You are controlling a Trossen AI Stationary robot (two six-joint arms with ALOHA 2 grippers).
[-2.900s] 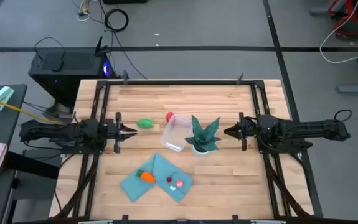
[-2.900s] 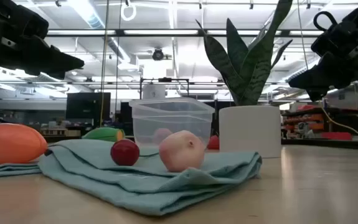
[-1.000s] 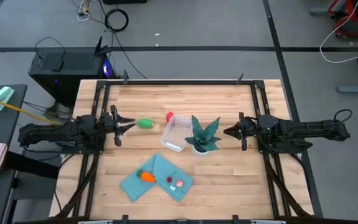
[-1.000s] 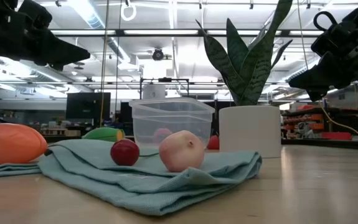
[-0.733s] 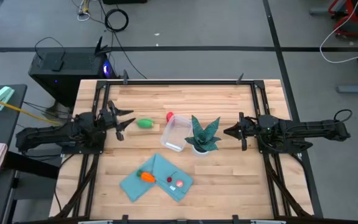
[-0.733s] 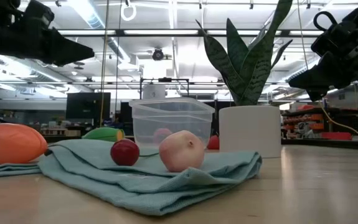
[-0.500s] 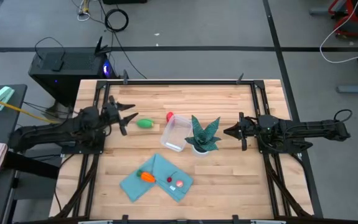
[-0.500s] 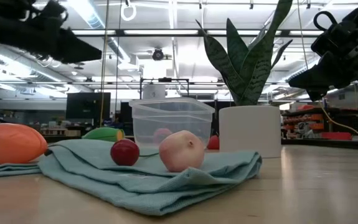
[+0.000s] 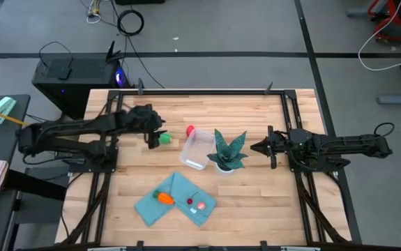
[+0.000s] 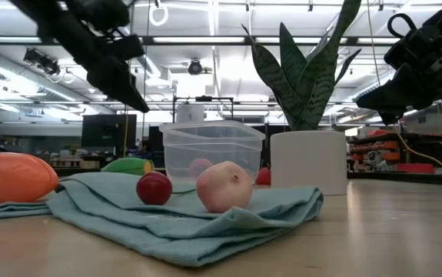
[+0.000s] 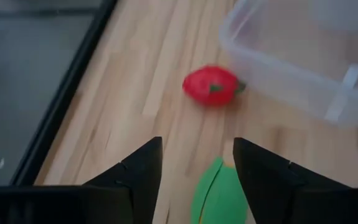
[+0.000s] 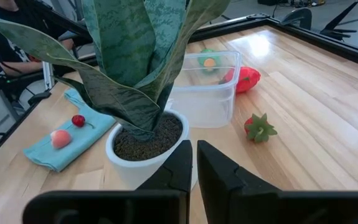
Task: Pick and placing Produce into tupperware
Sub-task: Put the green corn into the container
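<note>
The green oval [image 9: 164, 139] lies on the wood left of the clear tupperware [image 9: 196, 150], and a red round one [image 9: 190, 130] sits by the box's far corner. My left gripper [image 9: 154, 137] hangs open over the green oval [image 11: 219, 194], a finger on either side and tipped downward; in the low view it [image 10: 134, 101] stands well above the table. An orange carrot piece [image 9: 164, 198] and two small red and pink pieces [image 9: 195, 204] rest on the teal cloth [image 9: 176, 200]. My right gripper [image 9: 254, 147] waits shut, right of the plant.
A spiky teal plant in a white pot [image 9: 227, 153] stands right against the tupperware's right side. A small red piece with green leaves [image 12: 259, 127] lies on the wood near the pot. Black frame rails [image 9: 109, 139] run along the table's left and right sides.
My left gripper has swung from the table's left side toward the right and over the green oval, tipping its fingers downward. Its fingers have spread wider on the way. The produce and the tupperware have stayed where they were.
</note>
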